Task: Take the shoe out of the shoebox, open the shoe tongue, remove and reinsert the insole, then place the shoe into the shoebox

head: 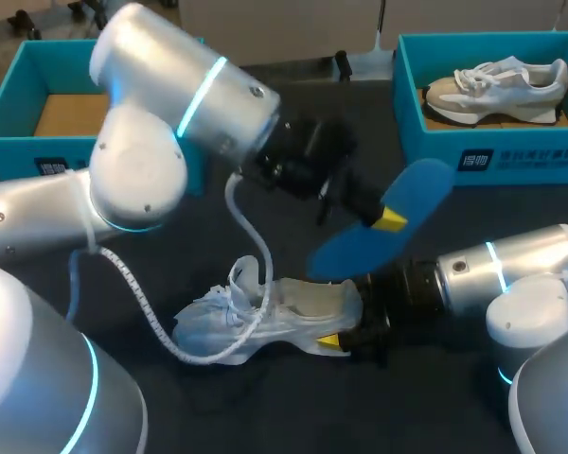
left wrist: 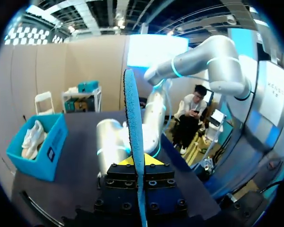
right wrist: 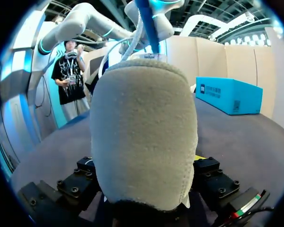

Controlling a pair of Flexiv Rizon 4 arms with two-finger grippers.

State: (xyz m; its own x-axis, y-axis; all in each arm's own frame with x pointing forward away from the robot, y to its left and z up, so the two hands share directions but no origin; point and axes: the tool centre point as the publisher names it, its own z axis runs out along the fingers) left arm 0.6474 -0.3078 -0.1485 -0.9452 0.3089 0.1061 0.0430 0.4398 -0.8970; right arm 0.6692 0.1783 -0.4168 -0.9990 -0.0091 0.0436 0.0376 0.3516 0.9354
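On the dark table (head: 293, 416) before me, my right gripper (head: 346, 326) clamps the heel of the white lace-up sneaker (head: 256, 322), steadying it, I judge, while my left gripper (head: 383, 219) pinches the flat blue foam insole (head: 426, 184) above the shoe's opening, ready for reinsertion.

the shoe (right wrist: 144, 137) mostly hides the fingertips (head: 332, 340) of the right end effector (head: 346, 317).
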